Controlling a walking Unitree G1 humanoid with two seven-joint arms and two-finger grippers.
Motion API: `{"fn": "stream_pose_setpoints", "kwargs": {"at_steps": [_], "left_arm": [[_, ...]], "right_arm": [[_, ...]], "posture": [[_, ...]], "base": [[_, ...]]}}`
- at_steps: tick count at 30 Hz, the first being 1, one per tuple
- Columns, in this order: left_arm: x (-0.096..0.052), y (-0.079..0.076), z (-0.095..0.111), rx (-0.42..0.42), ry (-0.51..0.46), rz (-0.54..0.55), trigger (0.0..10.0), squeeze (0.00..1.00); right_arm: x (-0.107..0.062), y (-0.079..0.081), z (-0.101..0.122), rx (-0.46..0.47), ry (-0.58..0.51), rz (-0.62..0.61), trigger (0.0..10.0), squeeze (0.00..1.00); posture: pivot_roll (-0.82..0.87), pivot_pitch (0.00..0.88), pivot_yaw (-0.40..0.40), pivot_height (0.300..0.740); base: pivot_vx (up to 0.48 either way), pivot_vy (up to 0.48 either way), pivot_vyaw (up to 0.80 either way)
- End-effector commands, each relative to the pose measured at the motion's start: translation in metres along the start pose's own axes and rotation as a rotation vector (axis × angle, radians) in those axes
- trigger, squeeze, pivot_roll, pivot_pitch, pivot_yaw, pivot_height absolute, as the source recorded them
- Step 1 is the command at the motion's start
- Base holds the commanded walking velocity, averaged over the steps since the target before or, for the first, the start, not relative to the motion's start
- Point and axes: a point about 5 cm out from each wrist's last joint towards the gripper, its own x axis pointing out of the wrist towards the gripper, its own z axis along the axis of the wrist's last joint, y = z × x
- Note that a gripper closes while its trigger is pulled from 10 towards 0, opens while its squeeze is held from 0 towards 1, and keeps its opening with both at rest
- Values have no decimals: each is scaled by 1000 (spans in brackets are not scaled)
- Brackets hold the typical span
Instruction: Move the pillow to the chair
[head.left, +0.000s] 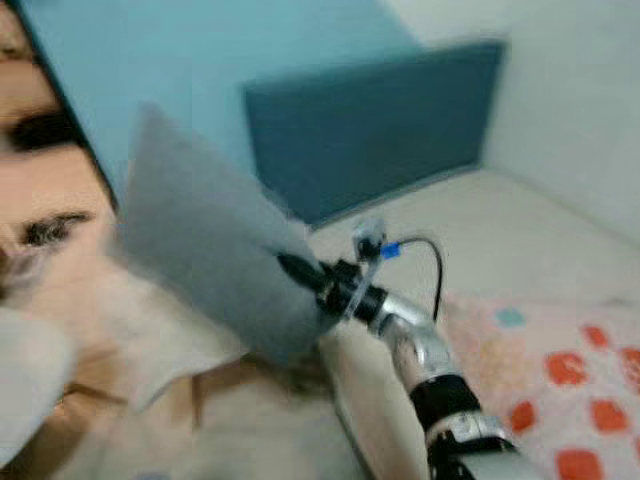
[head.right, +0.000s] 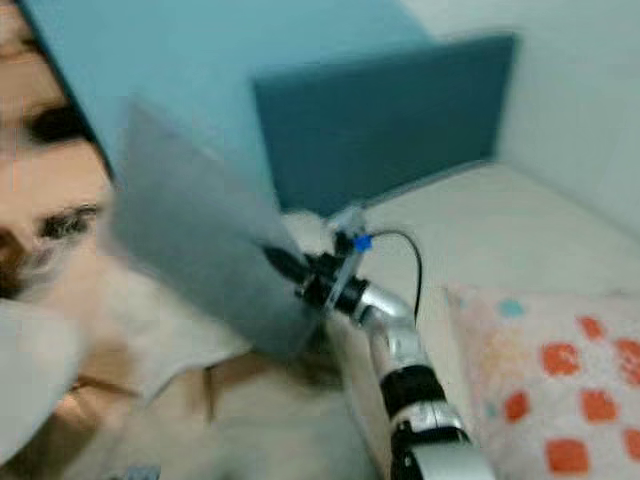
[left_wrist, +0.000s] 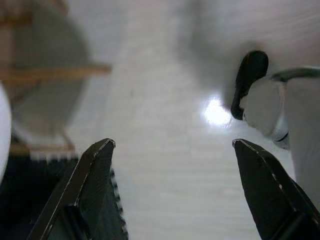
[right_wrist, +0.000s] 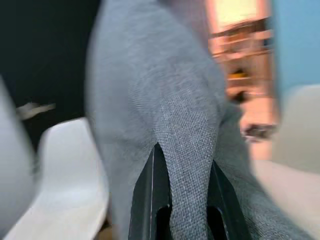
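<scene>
right wrist view has my right gripper (right_wrist: 187, 200) clamped on the grey pillow (head.left: 215, 255), long axis slanting up-left above the bed's (head.left: 520, 235) edge.

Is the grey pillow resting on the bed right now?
No. The right gripper pinches a fold of the grey pillow and holds it in the air above the bed.

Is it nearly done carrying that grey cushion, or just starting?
About midway. Done: the right claw has pinched the grey pillow and holds it in the air. In hand: carrying it; the blurred views suggest movement. Left: setting it on the white chair, seen just beyond the pillow.
</scene>
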Motion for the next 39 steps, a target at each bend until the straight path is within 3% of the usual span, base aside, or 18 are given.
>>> {"fn": "stream_pose_setpoints", "kwargs": {"at_steps": [1, 12, 30, 31, 35, 37, 39], "left_arm": [[0, 1, -3, -4, 11, 0, 10000, 0], [0, 2, -3, -6, 4, -5, 10000, 0], [0, -2, 6, -9, -36, -26, 10000, 0], [1, -1, 10, -35, -48, -17, 10000, 0], [2, 0, 25, -68, -103, 2, 10000, 0], [2, -1, 47, -99, -180, 10, 10000, 0], [2, -2, 56, -105, -209, 9, 10000, 0]], "right_arm": [[5, 4, 7, -8, -44, 28, 0, 0], [3, 6, -2, -7, 0, 14, 0, 0], [-9, 7, -45, -76, 245, -105, 0, 0], [-11, 6, -51, -92, 285, -118, 10000, 0], [-13, 5, -55, -94, 308, -150, 10000, 0], [-9, 5, -49, -77, 263, -145, 10000, 0], [-6, 6, -45, -71, 237, -138, 10000, 0]], "posture": [[-62, 40, 38, 740], [-62, 44, 38, 740], [-71, 39, 39, 740], [-69, 40, 38, 740], [-62, 42, 34, 740], [-62, 43, 35, 740], [-61, 43, 35, 740]], "base": [[0, 0, 781], [0, 0, 781], [31, 0, 781], [364, 0, 0], [416, 0, 0], [435, 0, 0], [433, 0, 0]]}}
